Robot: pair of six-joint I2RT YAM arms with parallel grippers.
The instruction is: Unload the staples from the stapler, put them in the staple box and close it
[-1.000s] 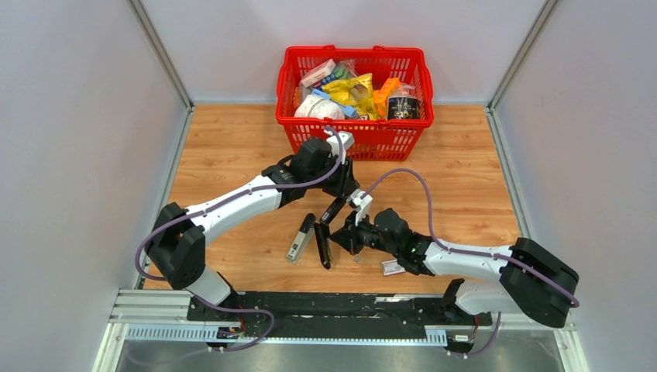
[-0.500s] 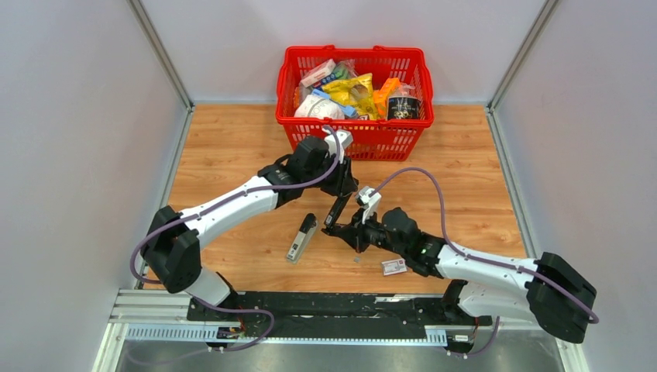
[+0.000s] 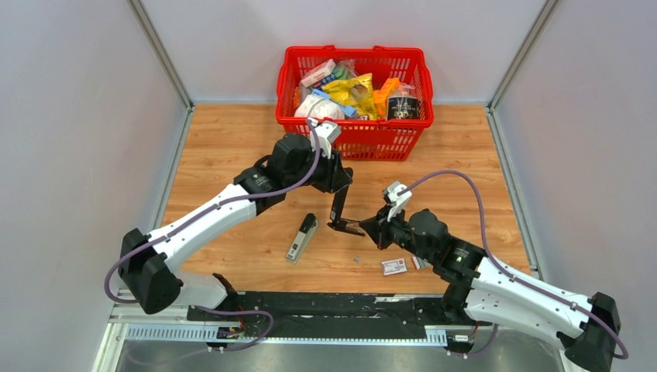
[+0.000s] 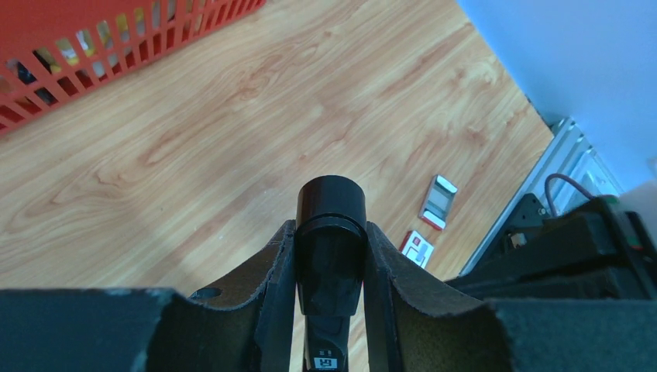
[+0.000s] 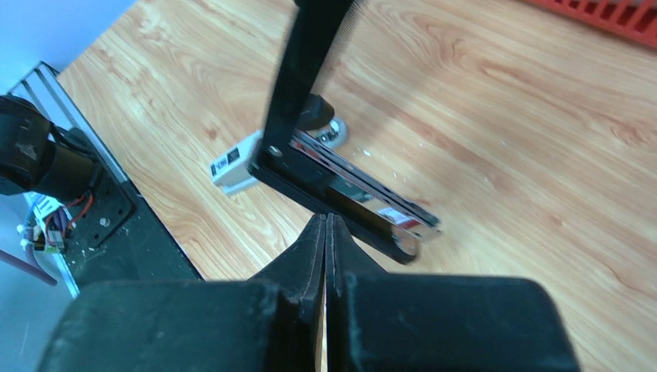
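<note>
The black stapler [image 3: 338,209] hangs open above the wood. My left gripper [image 3: 338,192] is shut on its upper arm, whose rounded end sits between the pads [image 4: 331,232]. Its lower part, with the shiny magazine channel [image 5: 352,192], juts out sideways toward my right gripper [image 3: 366,227]. That gripper is shut and empty, its tips [image 5: 325,220] right at the lower part's underside; I cannot tell if they touch. Whether staples lie in the channel does not show. A tiny grey bit of staples [image 3: 356,259] lies on the wood below.
A second grey-and-black tool [image 3: 302,236] lies left of the stapler. A small white-and-red box [image 3: 393,266] and a small red-edged tray [image 4: 438,201] lie near the front rail. A red basket [image 3: 356,143] of groceries stands at the back.
The stapler's lower part swung up from hanging down to jutting sideways. My right arm drew back to the right. My left arm shifted slightly up and left with the stapler.
</note>
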